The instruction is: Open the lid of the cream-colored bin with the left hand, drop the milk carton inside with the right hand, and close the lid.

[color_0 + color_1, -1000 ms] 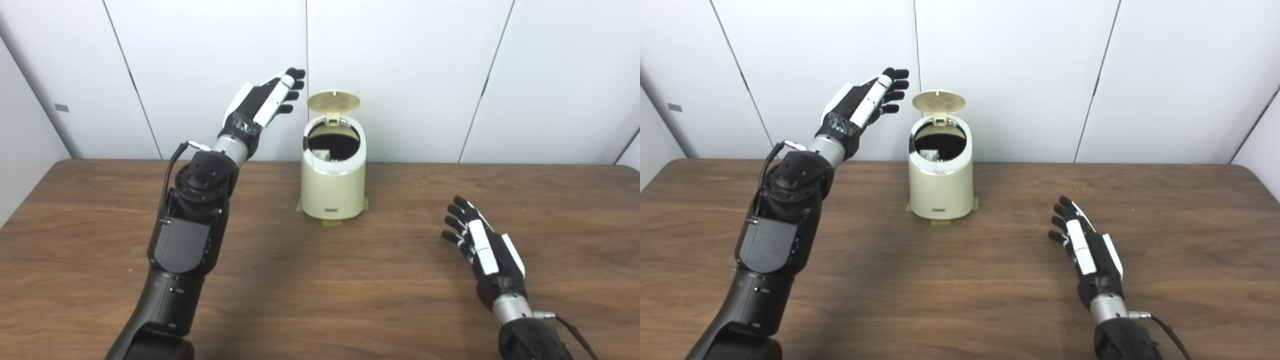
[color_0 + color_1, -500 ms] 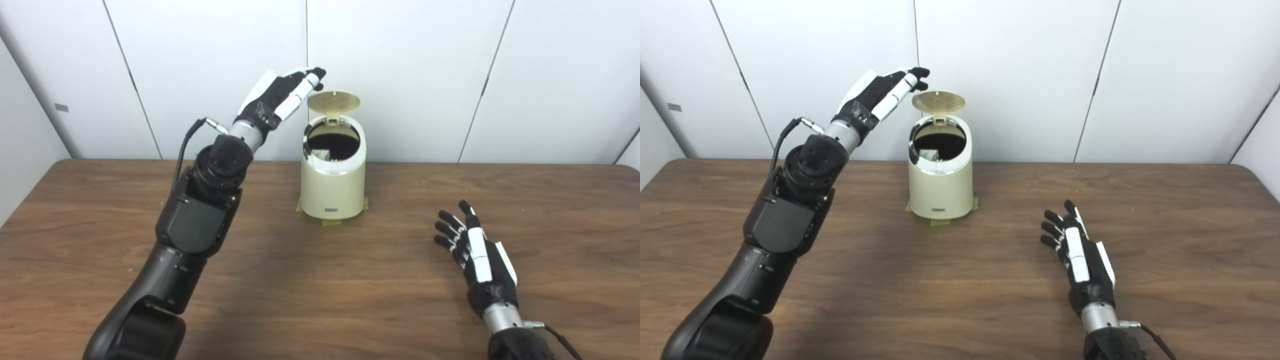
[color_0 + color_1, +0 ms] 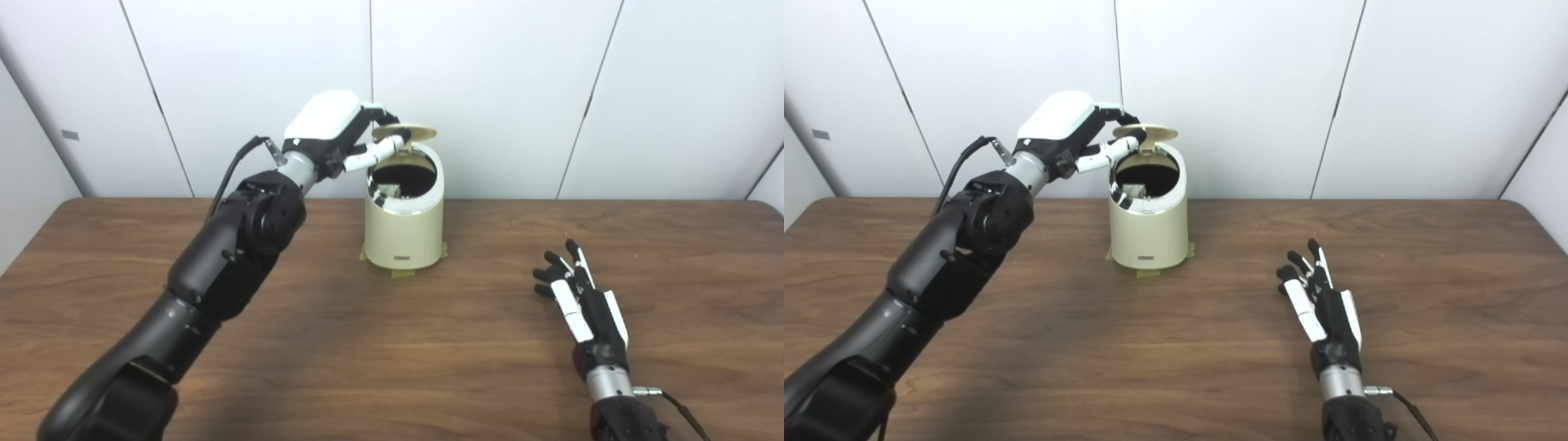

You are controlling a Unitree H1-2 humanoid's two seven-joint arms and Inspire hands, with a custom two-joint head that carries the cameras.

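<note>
A: In the left eye view, where does the cream-colored bin (image 3: 404, 220) stand?

B: At the back middle of the wooden table (image 3: 343, 355), on strips of tape. Its lid (image 3: 405, 131) is tipped partway down over the dark opening. Something pale shows inside at the left, likely the milk carton (image 3: 392, 191), though I cannot tell for sure.

A: And the left hand (image 3: 334, 131)?

B: Raised beside the bin, palm down, fingers curled at the lid's left edge; one white finger reaches under it. Whether it grips the lid I cannot tell.

A: The right eye view?

B: The same. The right hand (image 3: 1323, 300) lies low over the table, well apart from the bin, holding nothing, its fingers spread. A cable (image 3: 968, 160) loops off the left wrist.
</note>
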